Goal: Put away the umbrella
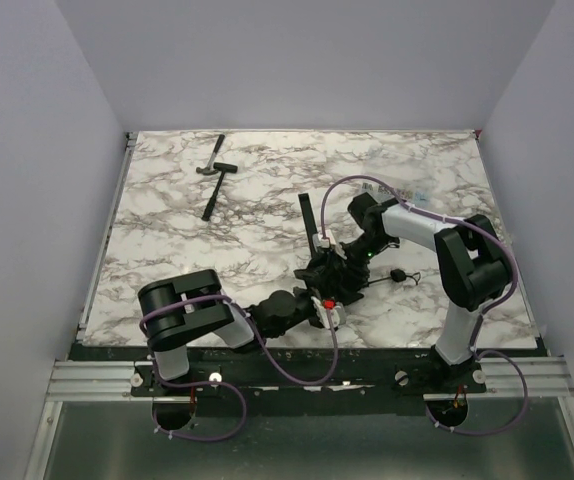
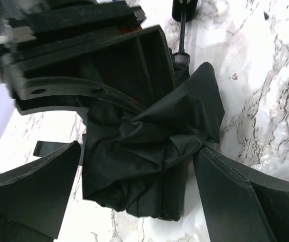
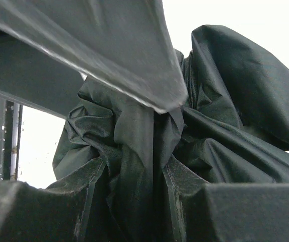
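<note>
Umbrella (image 2: 185,116) lay on the marble table (image 1: 167,230), near the front edge and about centre, between my two arms. The canopy was collapsed and bunched into a crumpled black wad. The thin shaft (image 2: 183,30) ran out of the wad toward the right side of the table. The small handle (image 1: 397,273) sat at its end with a cord trailing beside it.

My right pincer (image 3: 139,146) was clamped on the canopy. In the right wrist view a fold of fabric was squeezed between the left finger (image 3: 109,55) and the right one. More cloth bulged out to the right of the grip.

My left pincer (image 2: 138,151) was spread wide, gripping nothing. It straddled the wad, one finger (image 2: 28,196) on each side. Both tips sat right at the fabric edge, and I couldn't tell if they touched it. In the left wrist view the right pincer's body sat just past the wad, on top of the cloth.

Two hammers (image 1: 213,172) lay close together at the back left of the table, well apart from everything else. A flat black strip (image 1: 310,215) lay just beyond the pincers, pointing away from me. I couldn't tell what it was.
</note>
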Robot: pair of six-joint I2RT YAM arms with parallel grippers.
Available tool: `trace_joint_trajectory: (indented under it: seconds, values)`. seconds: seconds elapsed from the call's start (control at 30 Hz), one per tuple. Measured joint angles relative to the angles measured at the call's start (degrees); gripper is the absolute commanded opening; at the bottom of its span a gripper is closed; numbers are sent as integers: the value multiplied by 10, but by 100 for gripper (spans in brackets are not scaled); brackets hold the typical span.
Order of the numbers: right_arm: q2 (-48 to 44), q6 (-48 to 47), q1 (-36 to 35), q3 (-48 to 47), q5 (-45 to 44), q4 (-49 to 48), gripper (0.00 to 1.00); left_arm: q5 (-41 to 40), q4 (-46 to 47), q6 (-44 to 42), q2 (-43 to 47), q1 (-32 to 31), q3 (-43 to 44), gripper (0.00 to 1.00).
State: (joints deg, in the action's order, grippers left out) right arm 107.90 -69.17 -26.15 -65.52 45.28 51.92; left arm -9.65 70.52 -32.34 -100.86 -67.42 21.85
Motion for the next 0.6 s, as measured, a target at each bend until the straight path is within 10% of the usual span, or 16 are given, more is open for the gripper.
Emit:
trace_joint_trajectory:
  seconds: [0.3, 0.43, 0.6]
  values:
    - [2, 8, -4, -4, 6, 7, 37, 42, -116, 19, -24, 24, 49, 10]
    - [-14, 28, -4, -9, -2, 3, 65, 91, -164, 81, -7, 45, 63, 1]
    - [-33, 60, 3, -25, -11, 19, 77, 150, -200, 170, -1, 78, 81, 0]
